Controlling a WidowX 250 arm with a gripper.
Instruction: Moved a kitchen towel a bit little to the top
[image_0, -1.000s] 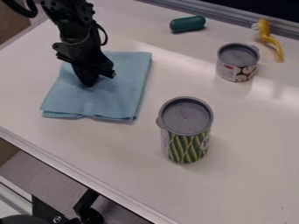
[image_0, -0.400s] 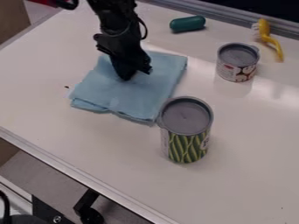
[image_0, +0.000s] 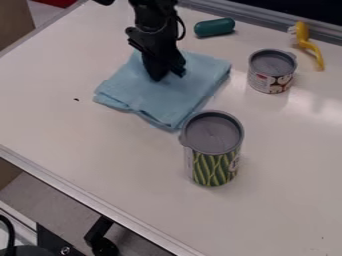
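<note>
Tabletop: white and glossy (image_0: 287, 165); streaked with light at right; marked by a dark speck (image_0: 76, 99) at left
Towel: pale blue, folded (image_0: 127, 90); laid left of centre, toward the far side; near corner beside the green-patterned can (image_0: 214, 167)
Gripper: black (image_0: 168, 76); set down on the towel; whether its jaws are parted or closed cannot be told
Far right: small lidded can (image_0: 270, 81); yellow-handled brush (image_0: 303, 34)
Far middle: green cylinder (image_0: 215, 27)
Room: grey floor (image_0: 50, 200) seen at near left
</note>
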